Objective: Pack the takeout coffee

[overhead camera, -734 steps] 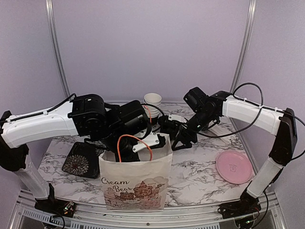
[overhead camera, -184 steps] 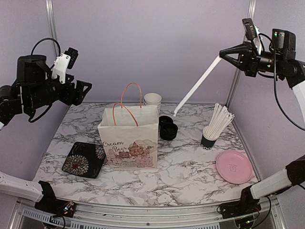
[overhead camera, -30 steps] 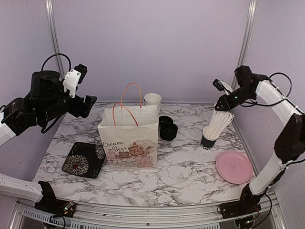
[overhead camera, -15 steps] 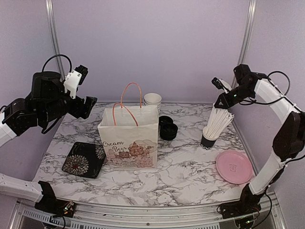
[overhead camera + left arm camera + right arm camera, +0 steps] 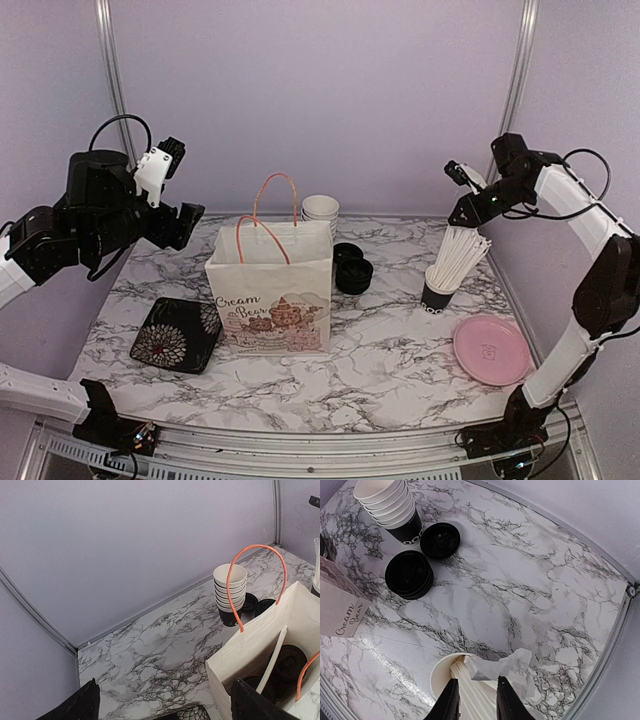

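Observation:
The takeout coffee stands inside the white paper bag (image 5: 270,295). In the left wrist view two black lids (image 5: 290,662) show in the bag (image 5: 250,640), with a white straw (image 5: 274,657) leaning beside them. My left gripper (image 5: 187,222) is wide open and empty, held high to the left of the bag; it also shows in the left wrist view (image 5: 165,712). My right gripper (image 5: 463,200) hangs just over the black cup of white straws (image 5: 437,290). In the right wrist view its jaws (image 5: 477,680) stand narrowly apart with several straw tops between them.
A stack of white-lined cups (image 5: 320,210) and loose black lids (image 5: 352,268) sit behind the bag. A crumpled white wrapper (image 5: 510,662) lies on the straws. A pink plate (image 5: 490,350) is front right. A black patterned dish (image 5: 175,333) is front left.
My right gripper has moved well up and right, over the straw cup. The left arm and the bag have moved too.

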{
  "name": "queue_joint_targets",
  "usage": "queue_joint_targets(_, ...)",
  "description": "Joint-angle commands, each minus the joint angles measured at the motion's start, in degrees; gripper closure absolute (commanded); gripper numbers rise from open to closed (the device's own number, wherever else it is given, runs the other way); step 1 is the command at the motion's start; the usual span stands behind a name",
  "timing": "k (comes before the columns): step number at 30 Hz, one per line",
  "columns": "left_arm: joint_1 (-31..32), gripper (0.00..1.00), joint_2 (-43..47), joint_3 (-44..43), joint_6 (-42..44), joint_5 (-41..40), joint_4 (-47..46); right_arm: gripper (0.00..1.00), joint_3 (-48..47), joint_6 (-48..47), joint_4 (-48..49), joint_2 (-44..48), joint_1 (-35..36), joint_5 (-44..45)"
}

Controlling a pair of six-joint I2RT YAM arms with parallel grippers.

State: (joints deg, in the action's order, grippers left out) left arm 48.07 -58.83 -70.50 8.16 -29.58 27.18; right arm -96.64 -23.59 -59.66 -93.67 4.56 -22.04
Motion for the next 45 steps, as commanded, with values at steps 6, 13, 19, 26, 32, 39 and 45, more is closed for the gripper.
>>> queue_joint_targets(6,0.2,0.09,0.9,0.8,-0.1,0.1,-1.8,0.7,-4.2,0.4,0.1,-0.8,1.4,-0.2)
queue_joint_targets(13,0.2,0.09,0.3,0.8,-0.2,0.5,-1.9,0.74,-4.9,0.5,0.1,-1.7,2.0,0.4)
queue_joint_targets(19,0.2,0.09,0.3,0.6,-0.2,0.6,-1.9,0.72,-4.6,0.8,0.5,-2.1,2.2,1.9)
queue_joint_targets(26,0.2,0.09,0.6,0.8,-0.2,0.6,-1.9,0.73,-5.5,1.0,0.6,-3.5,2.4,2.2)
queue_joint_targets(32,0.2,0.09,0.3,0.8,-0.1,0.5,-1.9,0.87,-5.9,0.8,0.5,-3.9,2.7,1.7)
queue_joint_targets(39,0.2,0.09,-0.5,0.5,0.0,0.8,-2.0,0.97,-6.9,0.4,0.0,-2.4,2.9,0.2)
queue_joint_targets(45,0.2,0.09,-1.6,-0.7,0.7,0.6,-2.0,1.0,-10.8,-1.8,-1.5,3.6,2.9,-3.4)
